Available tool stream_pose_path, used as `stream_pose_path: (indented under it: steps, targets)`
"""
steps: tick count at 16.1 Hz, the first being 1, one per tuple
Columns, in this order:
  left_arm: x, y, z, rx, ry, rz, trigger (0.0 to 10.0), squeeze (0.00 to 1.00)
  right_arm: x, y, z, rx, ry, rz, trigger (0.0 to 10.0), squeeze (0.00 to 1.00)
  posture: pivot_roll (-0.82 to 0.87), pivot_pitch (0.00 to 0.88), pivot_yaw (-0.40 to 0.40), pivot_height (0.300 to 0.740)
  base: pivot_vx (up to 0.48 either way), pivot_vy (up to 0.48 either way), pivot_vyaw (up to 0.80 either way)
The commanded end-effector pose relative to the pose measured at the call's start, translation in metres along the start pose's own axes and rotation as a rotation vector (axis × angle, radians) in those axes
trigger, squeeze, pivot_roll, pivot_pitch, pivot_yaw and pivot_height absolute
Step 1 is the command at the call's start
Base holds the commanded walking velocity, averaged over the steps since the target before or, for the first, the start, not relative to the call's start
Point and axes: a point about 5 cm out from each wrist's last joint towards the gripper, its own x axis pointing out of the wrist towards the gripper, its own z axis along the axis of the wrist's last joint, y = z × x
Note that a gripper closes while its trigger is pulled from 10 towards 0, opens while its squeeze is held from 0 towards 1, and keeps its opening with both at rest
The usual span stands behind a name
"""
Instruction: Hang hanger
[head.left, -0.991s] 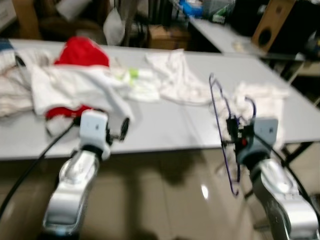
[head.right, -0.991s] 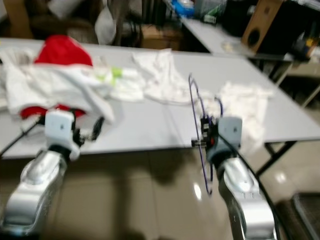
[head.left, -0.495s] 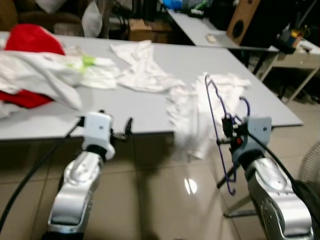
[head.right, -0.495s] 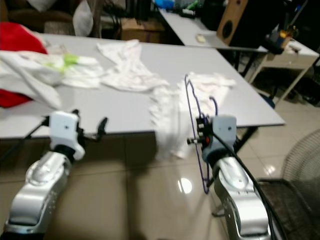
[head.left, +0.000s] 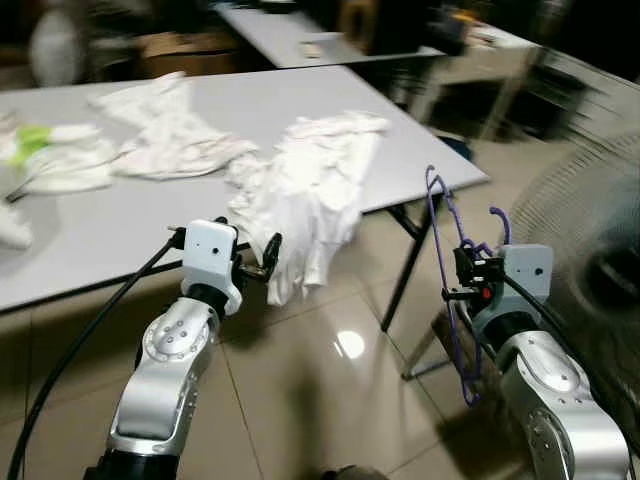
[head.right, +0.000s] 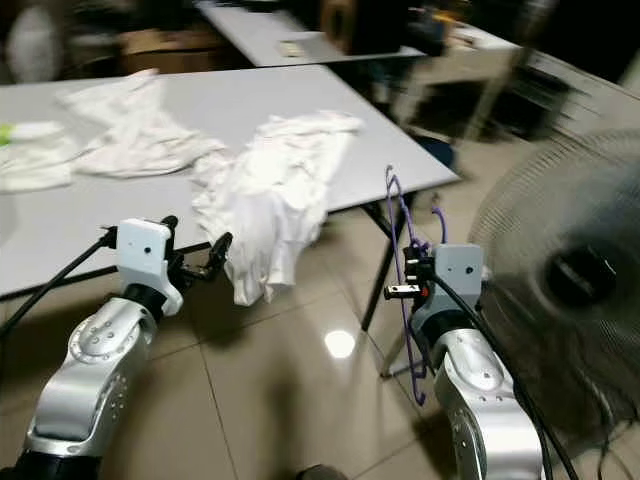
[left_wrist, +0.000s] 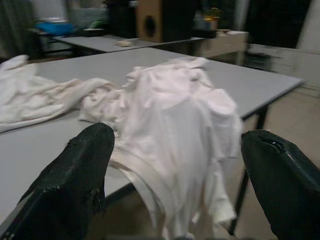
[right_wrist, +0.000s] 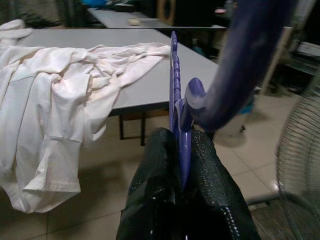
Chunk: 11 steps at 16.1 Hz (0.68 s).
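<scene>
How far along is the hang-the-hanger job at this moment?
Done: the right gripper is shut on the purple hanger, held upright beside the grey table.
In hand: carrying it; the blurred eye views suggest the robot is moving. The left gripper is open, facing a white garment draped over the table edge.
Left: the hanging itself. I can make out no rail or hook.

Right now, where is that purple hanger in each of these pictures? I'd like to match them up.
Left eye view: the purple hanger stands upright, pinched in the right gripper, right of the table.
Right eye view: the same hanger, just right of centre.
Left wrist view: not in it.
Right wrist view: close up, clamped between the black fingers.
Shared landmark: the white shirt drooping over the grey table edge.
</scene>
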Motion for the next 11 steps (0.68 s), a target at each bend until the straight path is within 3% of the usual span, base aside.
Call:
stream_pose_path:
  steps: [1,5,9,11]
  targets:
    - [0.001,0.005,-0.002,0.004,0.005,0.011,10.0,0.12,0.0,0.005,0.006,-0.003,-0.026,0.014,10.0,0.0,-0.17,0.0,-0.04,0.74,0.0,0.48,0.0]
    - [-0.002,0.008,-0.007,0.005,0.036,0.059,10.0,0.13,0.002,0.004,0.006,-0.01,-0.025,0.05,10.0,0.0,-0.14,0.0,-0.061,0.74,0.0,0.0,0.0]
    - [-0.008,0.008,-0.009,0.005,0.019,0.012,10.0,0.14,0.003,0.011,0.002,0.002,-0.021,0.067,10.0,0.0,-0.13,0.0,-0.064,0.74,0.0,0.0,0.0]
    - [-0.006,0.005,-0.007,0.016,0.007,-0.007,10.0,0.13,0.005,0.016,0.002,-0.001,-0.028,0.09,10.0,0.0,-0.13,0.0,-0.059,0.74,0.266,0.0,0.0]
